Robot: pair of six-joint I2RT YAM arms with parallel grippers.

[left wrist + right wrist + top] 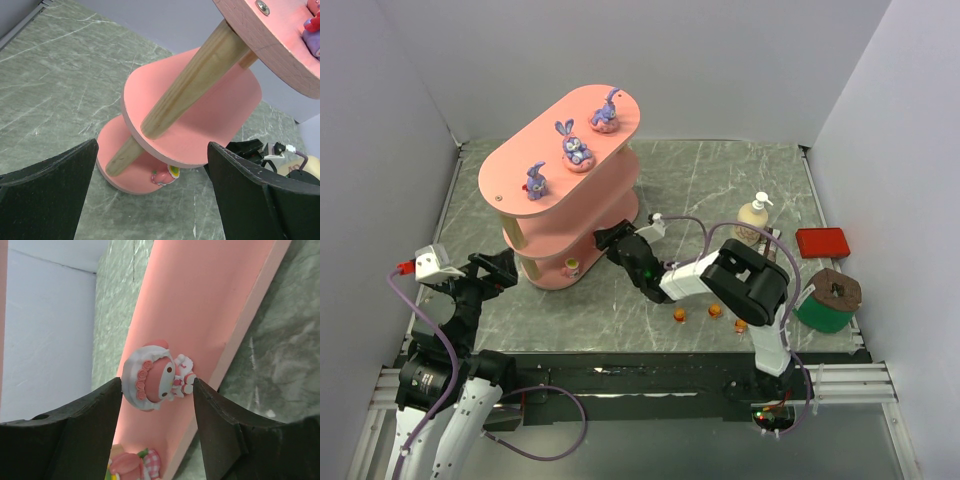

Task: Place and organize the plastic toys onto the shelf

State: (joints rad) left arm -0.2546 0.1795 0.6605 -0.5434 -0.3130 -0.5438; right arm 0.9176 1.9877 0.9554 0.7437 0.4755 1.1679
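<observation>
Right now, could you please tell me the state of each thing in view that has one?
Left gripper: open, empty.
Right gripper: opening around pink-and-white bonneted plastic figurine.
Three purple plastic bunnies: placed atop salmon-pink three-tier shelf.
Tiny orange plastic toys: loose on grey marbled table.
Cream pump bottle: upright.

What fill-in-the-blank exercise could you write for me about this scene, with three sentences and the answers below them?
1. The top board of the shelf carries ___ purple bunnies.
2. The left gripper is ___, with nothing between its fingers.
3. The tiny orange toys lie on the ___, beside the right arm.
Missing words: three; open; table.
</observation>
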